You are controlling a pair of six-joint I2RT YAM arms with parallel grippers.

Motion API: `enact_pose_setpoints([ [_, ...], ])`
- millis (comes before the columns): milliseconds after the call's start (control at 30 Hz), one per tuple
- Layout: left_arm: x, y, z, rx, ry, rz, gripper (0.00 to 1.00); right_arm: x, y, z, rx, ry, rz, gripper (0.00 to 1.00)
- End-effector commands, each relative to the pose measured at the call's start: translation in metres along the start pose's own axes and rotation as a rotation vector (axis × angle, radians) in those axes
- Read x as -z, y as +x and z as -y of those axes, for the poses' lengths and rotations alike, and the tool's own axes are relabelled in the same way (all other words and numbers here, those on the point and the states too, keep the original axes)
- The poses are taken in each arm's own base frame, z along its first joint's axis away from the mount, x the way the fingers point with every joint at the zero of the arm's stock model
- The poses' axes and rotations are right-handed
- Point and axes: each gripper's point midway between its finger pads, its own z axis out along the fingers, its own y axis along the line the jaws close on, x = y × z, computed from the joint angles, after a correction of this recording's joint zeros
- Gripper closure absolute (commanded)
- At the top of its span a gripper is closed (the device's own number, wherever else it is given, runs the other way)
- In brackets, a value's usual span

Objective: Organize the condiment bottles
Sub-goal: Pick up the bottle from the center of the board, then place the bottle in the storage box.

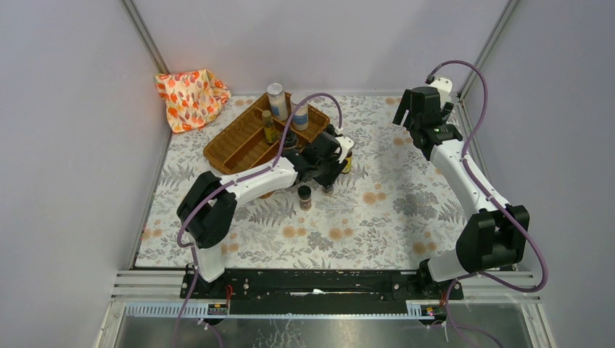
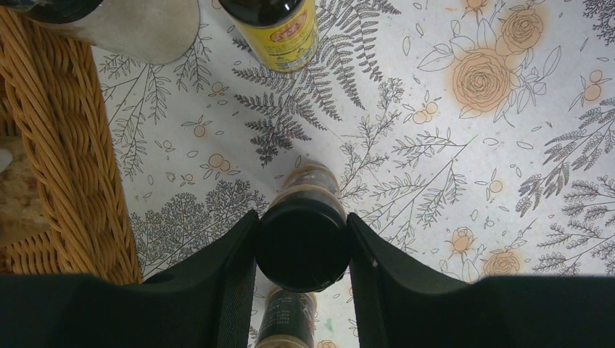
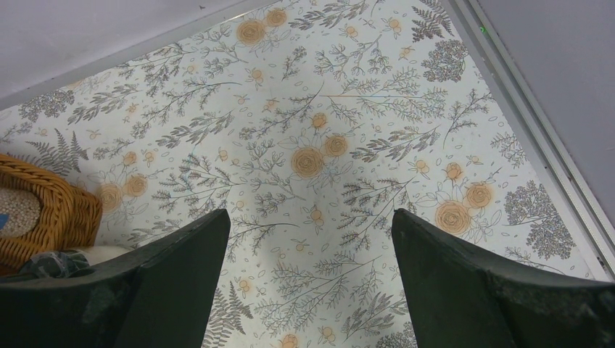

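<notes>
My left gripper point(image 1: 328, 168) point(image 2: 302, 243) is shut on a short dark spice jar point(image 2: 303, 250); both fingers press on the sides of its black cap, just right of the wicker tray. A second black-capped jar point(image 1: 304, 196) point(image 2: 287, 319) stands on the table close by. A yellow-labelled bottle point(image 1: 347, 162) point(image 2: 280, 30) stands just beyond the gripper. In the tray are two white-filled silver-lidded jars point(image 1: 275, 98) point(image 1: 299, 116) and a slim yellow bottle point(image 1: 269, 125). My right gripper point(image 1: 413, 110) point(image 3: 306, 217) hangs open and empty over the far right of the table.
The brown wicker divided tray point(image 1: 236, 145) point(image 2: 65, 145) point(image 3: 51, 210) lies slantwise at the back left. An orange-patterned cloth point(image 1: 190, 98) is bunched in the far left corner. Grey walls and metal rails point(image 3: 537, 138) bound the floral table cover.
</notes>
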Motion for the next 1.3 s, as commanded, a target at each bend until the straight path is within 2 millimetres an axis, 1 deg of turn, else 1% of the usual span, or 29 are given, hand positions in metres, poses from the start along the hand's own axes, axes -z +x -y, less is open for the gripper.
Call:
enact_pose_setpoints([
  [0, 0.013, -0.029, -0.002, 0.021, -0.005, 0.084, 1.00, 0.011, -0.028, 0.000, -0.035, -0.014, 0.074, 0.10],
  [200, 0.029, -0.038, -0.005, 0.048, -0.020, 0.110, 1.00, 0.016, -0.030, 0.000, -0.049, -0.022, 0.079, 0.10],
  [467, 0.064, -0.066, -0.014, 0.085, -0.080, 0.175, 1.00, 0.026, -0.036, 0.003, -0.068, -0.029, 0.097, 0.10],
  [600, 0.087, -0.084, -0.023, 0.106, -0.133, 0.218, 1.00, 0.029, -0.037, 0.004, -0.074, -0.032, 0.101, 0.10],
  [767, 0.123, -0.107, -0.039, 0.140, -0.223, 0.283, 1.00, 0.034, -0.039, 0.006, -0.082, -0.032, 0.109, 0.11],
  [833, 0.136, -0.115, -0.047, 0.157, -0.269, 0.311, 1.00, 0.035, -0.040, 0.006, -0.083, -0.035, 0.113, 0.11],
  [1000, 0.167, -0.131, -0.076, 0.227, -0.396, 0.374, 1.00, 0.040, -0.049, 0.004, -0.094, -0.047, 0.126, 0.11],
  [1133, 0.182, -0.141, -0.111, 0.328, -0.455, 0.402, 1.00, 0.042, -0.055, 0.002, -0.095, -0.054, 0.136, 0.11],
  [1267, 0.189, -0.146, -0.150, 0.398, -0.496, 0.411, 1.00, 0.042, -0.057, 0.002, -0.089, -0.052, 0.137, 0.11],
])
